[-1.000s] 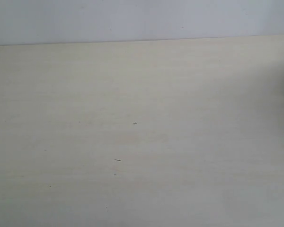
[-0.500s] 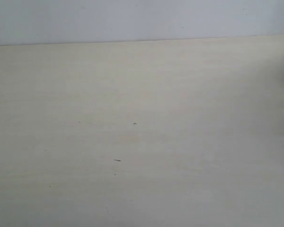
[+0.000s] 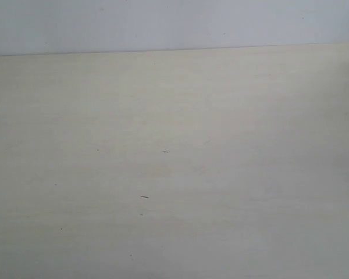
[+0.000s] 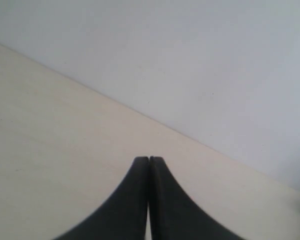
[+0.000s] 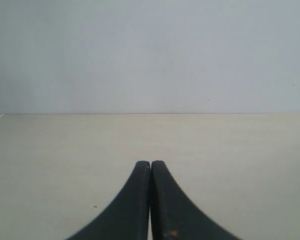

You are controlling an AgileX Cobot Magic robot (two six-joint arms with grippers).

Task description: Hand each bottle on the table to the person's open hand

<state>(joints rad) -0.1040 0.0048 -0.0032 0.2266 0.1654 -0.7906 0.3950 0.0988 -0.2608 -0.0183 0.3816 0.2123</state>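
The pale beige table [image 3: 174, 163] fills the exterior view, bare except for a few tiny dark specks [image 3: 166, 151]. No bottles and no person's open hand are in any view. In the left wrist view my left gripper [image 4: 149, 159] is shut, its two black fingers pressed together with nothing between them, above the table [image 4: 50, 150]. My right gripper [image 5: 150, 162] is likewise shut and empty over the table [image 5: 230, 160]. Neither gripper appears in the exterior view.
A plain pale grey wall [image 3: 174, 23] stands behind the table's far edge [image 3: 174, 50]. That wall [image 4: 200, 60] also fills much of both wrist views. A small dark speck [image 5: 95, 206] lies on the tabletop near the right gripper.
A faint dark shade at the exterior view's right edge has faded out. My left gripper has moved lower; nothing else has moved.
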